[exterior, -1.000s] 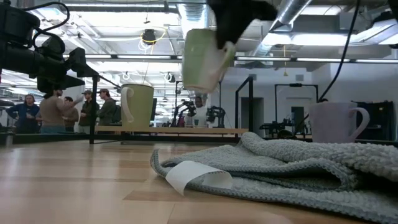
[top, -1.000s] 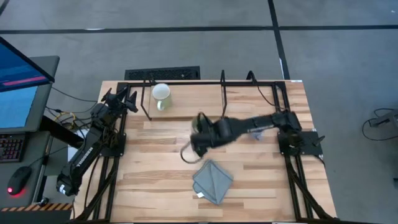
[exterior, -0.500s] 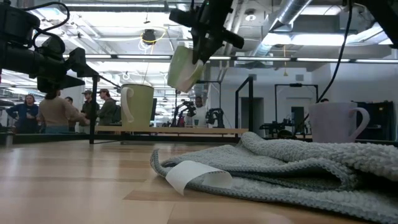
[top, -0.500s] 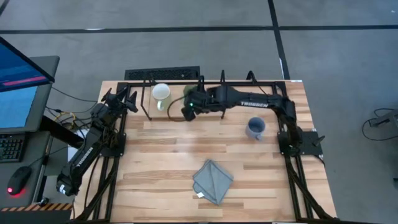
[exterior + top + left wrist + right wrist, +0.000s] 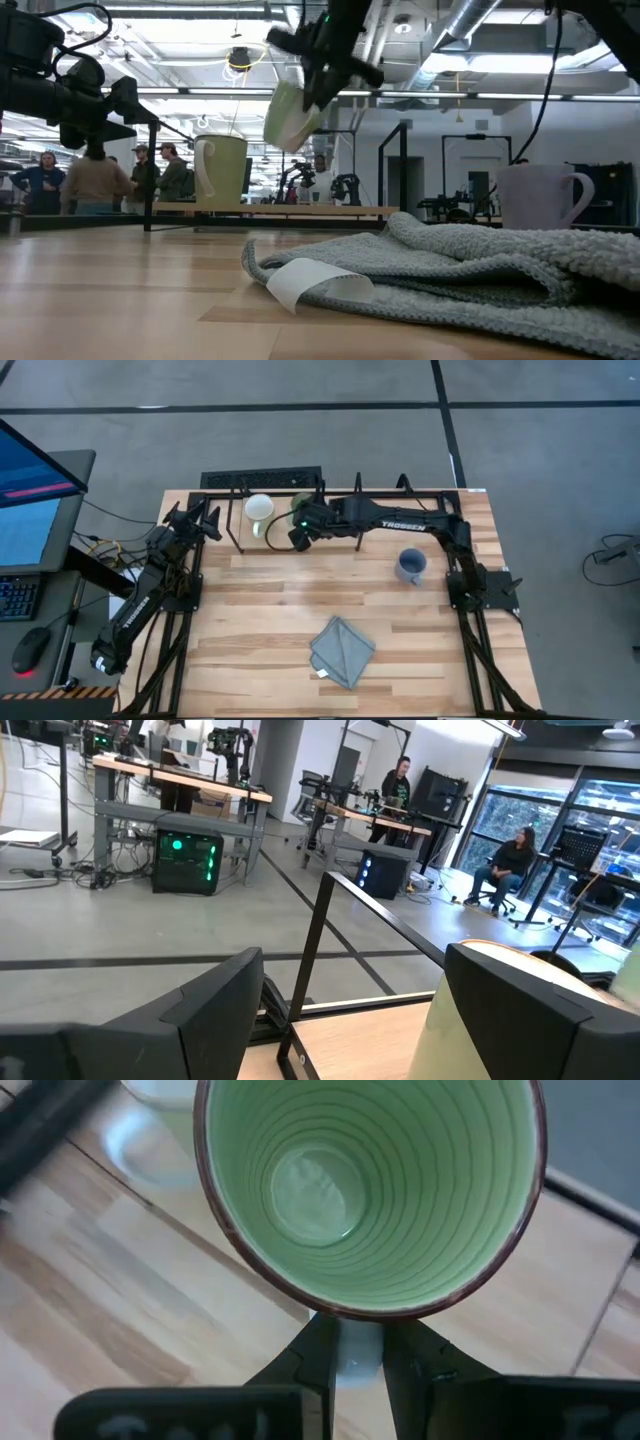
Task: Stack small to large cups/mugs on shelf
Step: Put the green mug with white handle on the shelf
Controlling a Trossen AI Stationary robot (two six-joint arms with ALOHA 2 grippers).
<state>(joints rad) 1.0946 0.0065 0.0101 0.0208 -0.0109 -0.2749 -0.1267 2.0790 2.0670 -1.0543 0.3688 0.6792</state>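
Right end effector (image 5: pixel 297 530) clamped narrowly on the handle of the green mug (image 5: pixel 292 113), one finger on each side, mug carried tilted in the air just beside the white mug (image 5: pixel 259 509), which stands on the shelf (image 5: pixel 420 500) at the far edge of the surface (image 5: pixel 260 620). Blue mug (image 5: pixel 410 565) alone on the surface, well apart, near the right arm's base; cloth (image 5: pixel 342 651) nearer the front. Left end effector (image 5: pixel 207 520) parked wide open and empty beside the shelf's left end.

Risks, as judgement: thin handle pinch, so a slip or a swing of the tilted mug during lowering; a bump against the white mug's wall or handle, knocking it over or off the board; a clip on a black upright post. Nesting also doubtful if the green mug is no smaller than the white one, which probably cannot be settled from these views.

Against half a second earlier: arm reached slightly farther toward the white mug, green mug closer to it and a touch lower in the low view. A second earlier: mug held over mid-surface, above the cloth. White mug, blue mug, cloth and left arm unmoved.
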